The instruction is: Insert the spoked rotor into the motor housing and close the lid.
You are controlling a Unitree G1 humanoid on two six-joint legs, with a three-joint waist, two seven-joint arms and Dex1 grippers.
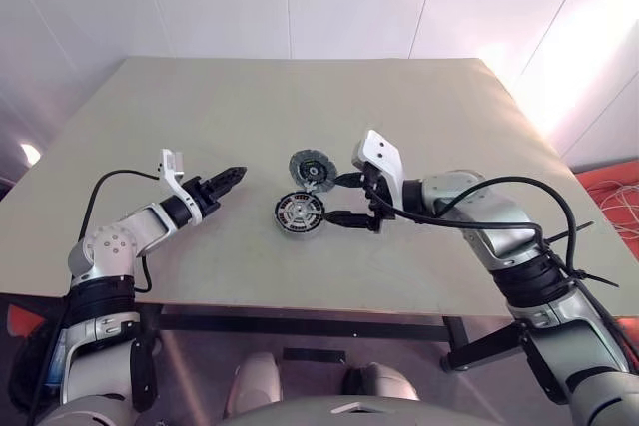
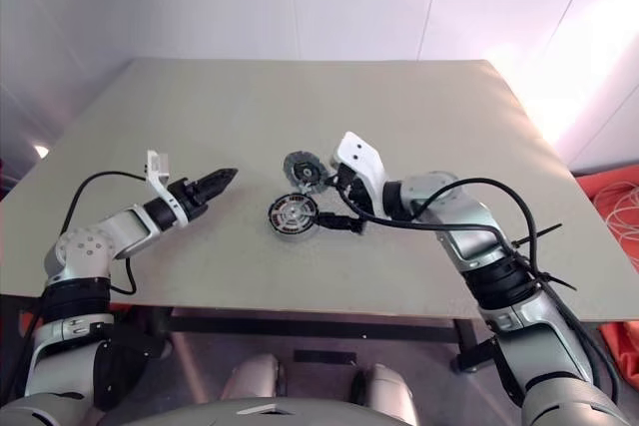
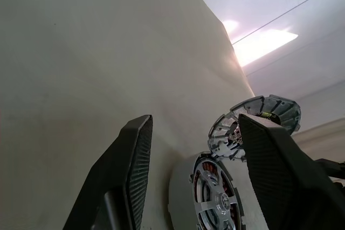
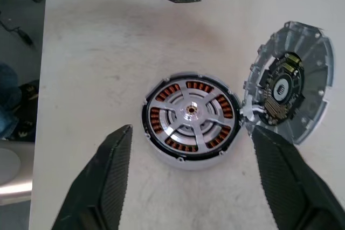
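The spoked rotor (image 4: 190, 112), with silver spokes and a silver hub, lies inside the round grey motor housing (image 4: 183, 162) in the middle of the table. The lid (image 4: 288, 87) stands tilted open, joined to the housing's far edge, its dark slotted ring facing out. My right gripper (image 1: 335, 199) hovers just right of the housing, open, its fingers spread less wide than the housing and holding nothing. My left gripper (image 1: 232, 177) is to the housing's left and apart from it, pointing at it, open and empty.
The beige table (image 1: 300, 97) has bare surface all around the motor. An orange object with white cables (image 1: 614, 192) lies on the floor beyond the table's right edge.
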